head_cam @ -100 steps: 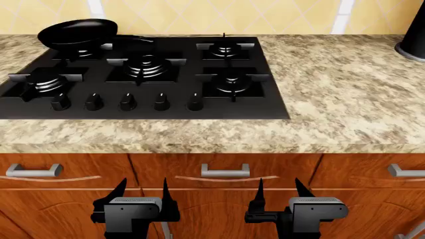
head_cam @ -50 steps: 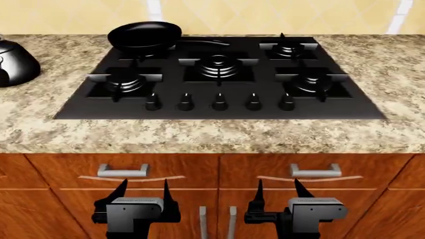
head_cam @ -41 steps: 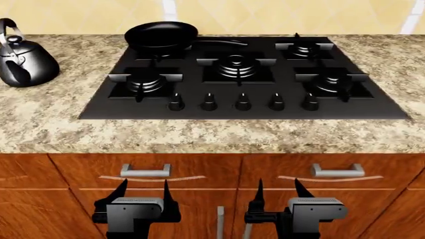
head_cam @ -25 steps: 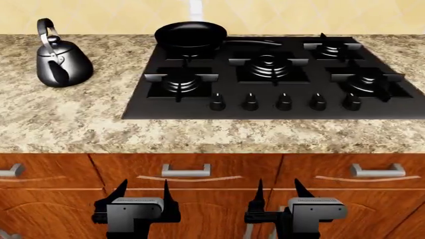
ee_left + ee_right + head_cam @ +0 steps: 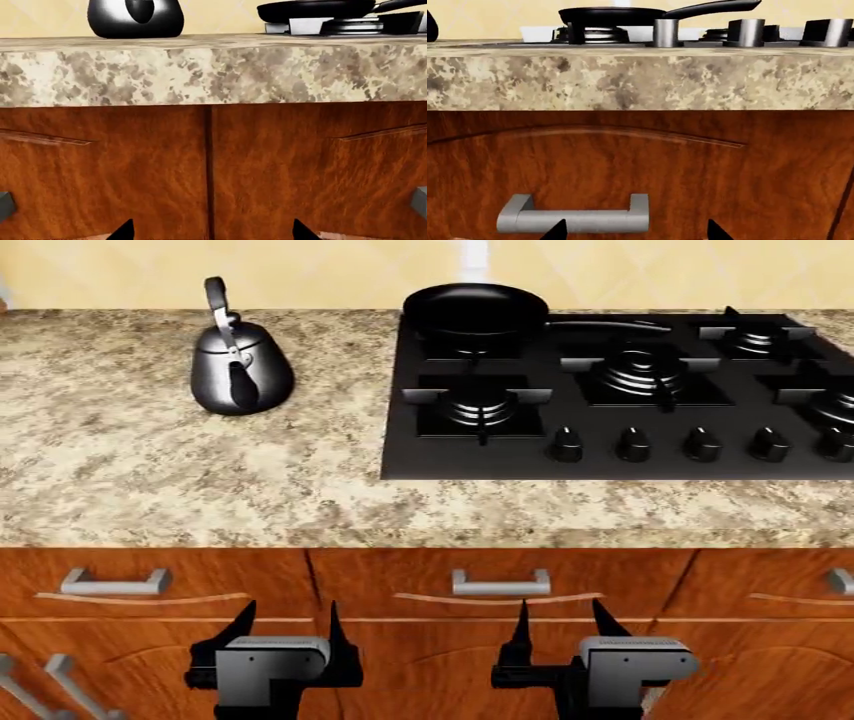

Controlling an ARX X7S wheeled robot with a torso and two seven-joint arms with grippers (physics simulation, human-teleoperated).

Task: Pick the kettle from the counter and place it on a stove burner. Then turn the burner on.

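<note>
The glossy black-silver kettle (image 5: 240, 370) stands upright on the speckled counter (image 5: 160, 470), left of the black hob. In the left wrist view the kettle (image 5: 137, 17) shows above the counter edge (image 5: 213, 70). The front-left stove burner (image 5: 478, 410) lies under its cross grate, nearest the kettle. My left gripper (image 5: 288, 625) and right gripper (image 5: 561, 625) hang low in front of the cabinet doors, well below the counter. Both are open with nothing between the fingers. Only the fingertips show in the wrist views, for the left gripper (image 5: 212, 232) and the right gripper (image 5: 635, 231).
A black frying pan (image 5: 475, 308) sits on the back-left burner. A larger many-ringed burner (image 5: 641, 370) is at the hob's centre, with a row of knobs (image 5: 631, 445) along the front. Wooden drawers with metal handles (image 5: 501, 585) are below; one handle (image 5: 574, 217) faces the right gripper.
The head view has swung left along the counter: the hob slid right and the kettle came into view, now left of centre. Both grippers stay open in the same low pose.
</note>
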